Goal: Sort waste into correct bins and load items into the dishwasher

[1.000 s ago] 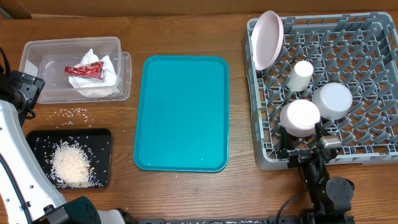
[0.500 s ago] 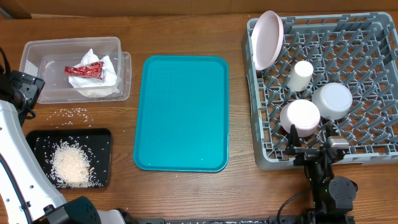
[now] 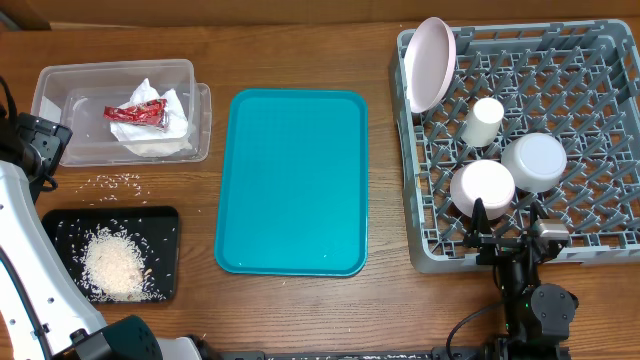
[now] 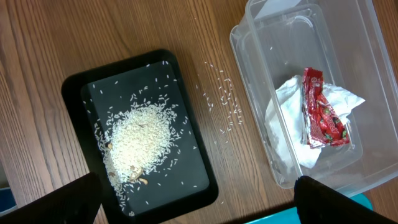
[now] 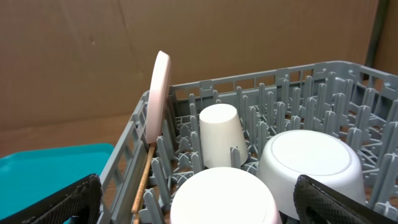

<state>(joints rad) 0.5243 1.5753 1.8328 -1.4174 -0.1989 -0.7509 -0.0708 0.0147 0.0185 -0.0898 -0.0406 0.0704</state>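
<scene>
The grey dish rack (image 3: 590, 60) at the right holds the round plate (image 3: 430, 62) on edge, the white cup (image 3: 487, 120), a small white bowl (image 3: 483, 186) and a greyish bowl (image 3: 535, 160), all upside down. My right gripper (image 3: 510, 236) is open and empty at the rack's front edge, just short of the white bowl (image 5: 224, 196). The clear tub (image 3: 60, 80) holds white napkins (image 3: 170, 135) and the red wrapper (image 3: 137, 112). The black tray (image 3: 60, 225) holds a rice pile (image 3: 112, 265). My left gripper (image 4: 196, 202) is open above them.
The teal serving tray (image 3: 295, 180) lies in the middle. Loose rice grains (image 3: 118, 180) lie on the wood between the tub and the black tray, also in the left wrist view (image 4: 224, 99). My left arm (image 3: 30, 230) runs along the left edge.
My right gripper has moved slightly right near the white bowl. The bowl stays in the rack. The left arm has not moved.
</scene>
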